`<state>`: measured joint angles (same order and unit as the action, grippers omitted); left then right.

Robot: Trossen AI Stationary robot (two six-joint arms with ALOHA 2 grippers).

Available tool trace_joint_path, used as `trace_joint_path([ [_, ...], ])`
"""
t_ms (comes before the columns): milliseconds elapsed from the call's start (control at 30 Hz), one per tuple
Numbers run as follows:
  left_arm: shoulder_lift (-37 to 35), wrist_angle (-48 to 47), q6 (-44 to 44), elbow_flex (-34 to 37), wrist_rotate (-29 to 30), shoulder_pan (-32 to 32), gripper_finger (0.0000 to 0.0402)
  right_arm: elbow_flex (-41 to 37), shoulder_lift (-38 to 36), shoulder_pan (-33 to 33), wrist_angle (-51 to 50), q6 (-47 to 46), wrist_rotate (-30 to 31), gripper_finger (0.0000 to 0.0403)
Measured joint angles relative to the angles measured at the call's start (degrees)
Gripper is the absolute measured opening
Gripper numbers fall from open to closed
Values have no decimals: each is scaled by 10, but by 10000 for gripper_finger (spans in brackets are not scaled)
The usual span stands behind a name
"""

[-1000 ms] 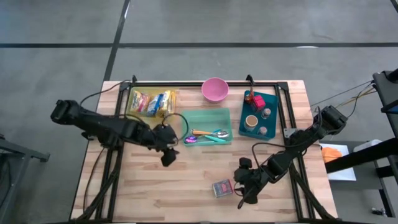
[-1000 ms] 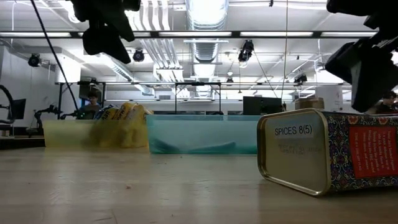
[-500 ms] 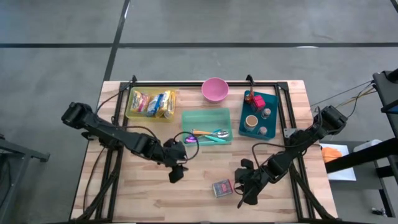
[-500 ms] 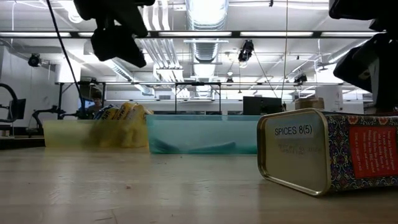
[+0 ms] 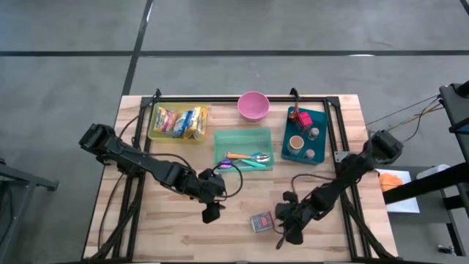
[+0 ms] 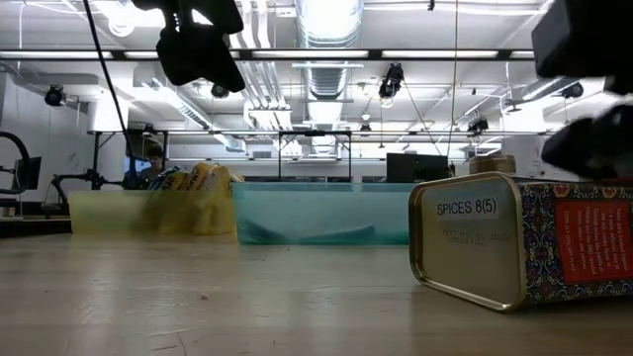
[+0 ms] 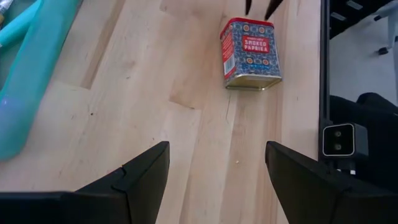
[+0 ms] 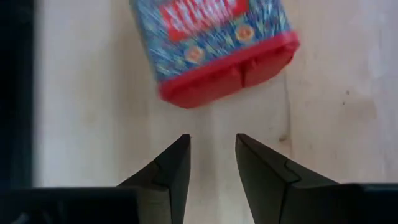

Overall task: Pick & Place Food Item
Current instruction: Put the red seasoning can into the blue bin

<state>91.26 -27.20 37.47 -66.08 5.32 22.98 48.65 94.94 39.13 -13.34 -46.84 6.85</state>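
A spice tin (image 5: 261,221) with a red and blue label lies flat on its broad side on the wooden table, near the front edge; it also shows in the low view (image 6: 514,237). My right gripper (image 8: 212,138) stands just short of the tin's red lid end (image 8: 230,68), slanting down, its fingers open by a narrow gap and empty. My left gripper (image 7: 216,146) hangs wide open above bare table to the tin's left (image 5: 211,214), pointing toward the tin (image 7: 249,53) and some way off it.
At the back stand a yellow tray of snack packets (image 5: 178,122), a pink bowl (image 5: 253,105), a green tray with utensils (image 5: 243,149) and a teal tray of small containers (image 5: 304,136). Bare wood lies between the tin and the left gripper.
My left gripper has travelled toward the table's near edge and to the right, closing on the tin and sinking a little. My right gripper has come down a little toward the table, just to the right of the tin. The tin has not moved.
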Motion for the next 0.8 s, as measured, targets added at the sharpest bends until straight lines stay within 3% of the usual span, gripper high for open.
trace_joint_path([
  [367,4,-3,1,1,0,2,274,132,135,-20,4,127,8,125],
  [467,4,-1,3,5,-2,4,274,177,152,-33,-9,168,21,125],
  [600,4,-28,-1,9,-5,14,274,222,167,-40,-116,182,37,125],
  [800,12,-3,-83,5,-5,39,274,231,157,-39,-159,161,55,125],
])
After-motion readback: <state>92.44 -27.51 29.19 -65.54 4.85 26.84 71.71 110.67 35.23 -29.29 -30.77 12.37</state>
